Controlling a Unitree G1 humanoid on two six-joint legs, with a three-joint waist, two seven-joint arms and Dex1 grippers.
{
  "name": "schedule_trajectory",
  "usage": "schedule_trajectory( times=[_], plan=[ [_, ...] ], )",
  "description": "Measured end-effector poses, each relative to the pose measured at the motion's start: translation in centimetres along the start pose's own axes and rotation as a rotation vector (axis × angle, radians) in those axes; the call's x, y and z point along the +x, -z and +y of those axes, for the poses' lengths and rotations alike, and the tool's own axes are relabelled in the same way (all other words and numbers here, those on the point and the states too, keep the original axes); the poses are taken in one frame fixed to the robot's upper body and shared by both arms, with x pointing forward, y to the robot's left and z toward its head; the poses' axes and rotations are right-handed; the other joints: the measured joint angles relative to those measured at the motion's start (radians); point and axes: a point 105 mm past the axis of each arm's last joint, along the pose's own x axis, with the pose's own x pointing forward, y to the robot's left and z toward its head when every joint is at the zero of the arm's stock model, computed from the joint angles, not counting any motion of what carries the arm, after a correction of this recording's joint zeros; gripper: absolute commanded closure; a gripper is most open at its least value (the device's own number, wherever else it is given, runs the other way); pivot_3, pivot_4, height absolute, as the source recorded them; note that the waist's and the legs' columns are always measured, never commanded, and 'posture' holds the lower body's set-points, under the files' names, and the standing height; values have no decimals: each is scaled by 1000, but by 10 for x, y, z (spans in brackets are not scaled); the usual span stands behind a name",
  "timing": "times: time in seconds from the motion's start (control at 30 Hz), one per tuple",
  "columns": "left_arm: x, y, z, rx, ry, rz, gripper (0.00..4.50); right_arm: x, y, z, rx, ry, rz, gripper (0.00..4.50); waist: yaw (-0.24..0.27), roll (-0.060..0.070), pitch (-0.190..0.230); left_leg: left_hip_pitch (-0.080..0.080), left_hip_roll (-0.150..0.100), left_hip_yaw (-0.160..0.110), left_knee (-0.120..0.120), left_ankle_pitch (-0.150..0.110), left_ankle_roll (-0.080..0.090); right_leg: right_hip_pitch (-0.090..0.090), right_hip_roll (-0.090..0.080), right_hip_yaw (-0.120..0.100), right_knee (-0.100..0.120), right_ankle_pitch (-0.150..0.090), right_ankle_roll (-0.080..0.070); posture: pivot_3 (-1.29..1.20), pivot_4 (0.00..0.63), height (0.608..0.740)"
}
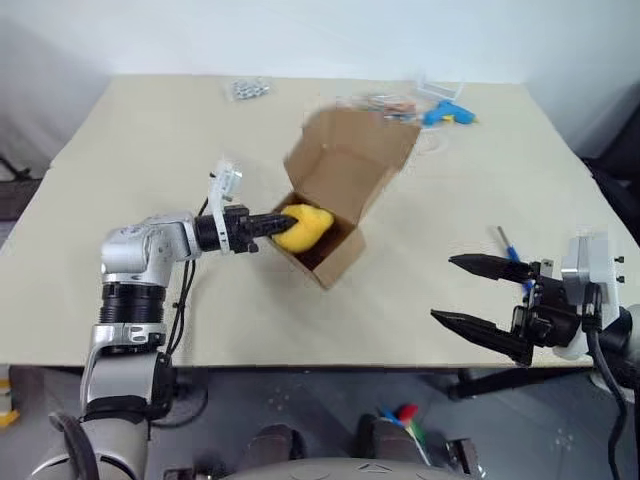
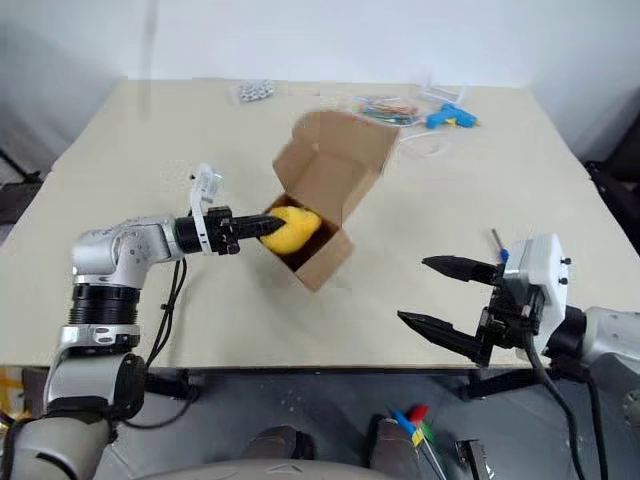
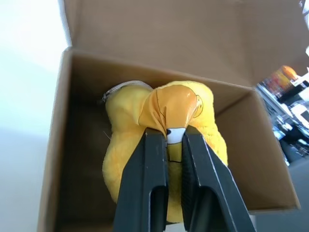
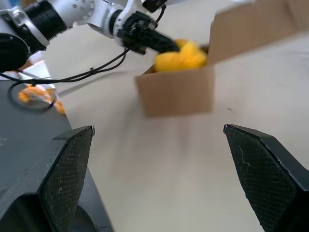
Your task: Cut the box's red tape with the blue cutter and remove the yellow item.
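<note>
Yellow item point(image 1: 303, 228) sits at the mouth of the open box point(image 1: 340, 195) in mid-frame, pinched at its orange part by the left gripper point(image 3: 175, 137). Right gripper point(image 1: 478, 295) hangs wide apart at lower right, with the blue cutter point(image 1: 509, 247) just above it.

A: Where does the box point(image 1: 335, 200) sit?

B: Mid-table point(image 1: 150, 140), lid flaps open toward the far side. The yellow item point(image 1: 303, 228) is in its open mouth, at the robot's-left edge, with the left gripper point(image 1: 284, 224) reaching in from the left.

A: And the rest?

B: The right gripper point(image 1: 478, 295) hangs over the near right edge, the blue cutter point(image 1: 507, 243) just behind it. A glue gun point(image 1: 447, 115) lies far right, behind the box.
</note>
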Motion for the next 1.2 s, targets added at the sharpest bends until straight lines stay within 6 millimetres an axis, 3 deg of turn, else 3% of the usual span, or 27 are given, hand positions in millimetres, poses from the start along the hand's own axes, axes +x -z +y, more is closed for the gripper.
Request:
schedule_trajectory(
  times=[0.13,0.2,0.3,0.37,0.43,0.47,0.5,0.53,0.57,0.67,0.73,0.93,0.97,1.13,1.2],
  plan=[
    [26,-27,-46,77,189,75,4487,5,0,1,-6,-28,-1,0,4,0,0,-1,-2,0,-1,0,0,0,-1,1,-2,0,0,0,150,740],
    [32,-34,-57,114,252,90,4487,6,2,2,-1,-34,6,0,-6,0,0,1,-1,1,-4,0,-1,0,0,-2,-2,0,0,0,150,740],
    [39,-18,-40,230,198,132,4487,7,5,2,10,-32,2,0,-19,2,-1,6,1,7,-9,0,-6,0,3,-6,-2,0,1,0,150,740],
    [50,-12,-37,132,244,42,4487,7,7,2,21,-25,-1,0,-26,1,2,2,4,6,-6,1,-8,-2,7,-6,-2,-1,1,0,150,740],
    [51,-34,-45,54,313,-151,4487,7,8,3,23,-20,-2,0,-27,-1,4,-1,8,5,-5,2,-8,-4,7,-6,-2,-2,0,0,150,740],
    [40,-53,-46,66,314,-260,4487,7,9,4,29,-21,-1,0,-28,-2,4,0,8,5,-5,2,-9,-3,7,-6,-2,-2,0,0,150,740],
    [37,-56,-46,70,312,-273,4487,7,10,5,30,-20,0,0,-29,-2,4,1,8,5,-5,2,-9,-3,7,-5,-1,-2,0,0,150,740],
    [22,-70,-44,89,287,-366,4487,7,12,5,41,-15,2,0,-33,-1,4,4,8,8,-6,2,-9,-2,6,-3,-1,-2,0,0,150,740],
    [7,-69,-37,112,242,-412,4487,7,12,6,44,-15,0,0,-38,0,3,6,8,10,-8,2,-9,-2,6,-2,-1,-2,0,0,150,740],
    [-51,-29,9,164,-61,-453,4487,3,10,7,41,0,-12,0,-59,3,2,15,8,15,-14,1,-11,-2,5,1,3,-3,-2,0,150,740],
    [-77,0,33,190,-259,-461,4487,7,0,6,12,-10,-62,0,-56,-1,4,14,9,14,-14,1,-11,-2,5,0,3,-3,-3,0,150,740],
    [-170,19,57,456,-733,-355,4487,28,-18,13,-47,-103,-249,0,-30,-4,5,6,6,8,-7,-1,-12,-6,-1,-2,3,-3,-4,0,150,740],
    [-176,24,58,469,-760,-335,4487,30,-19,14,-49,-118,-270,0,-28,-3,5,6,5,8,-7,-3,-12,-6,-1,-3,4,-3,-4,0,150,740],
    [-179,56,65,399,-801,-272,2943,41,-7,11,-54,-180,-254,0,-31,-2,5,5,3,4,-7,-4,-8,-5,-2,-4,4,-3,-4,0,150,740],
    [-181,58,68,376,-834,-274,2318,44,-1,9,-58,-185,-236,0,-32,-2,5,5,4,4,-8,-4,-8,-5,-1,-6,4,-3,-4,0,150,740]
  ],
)
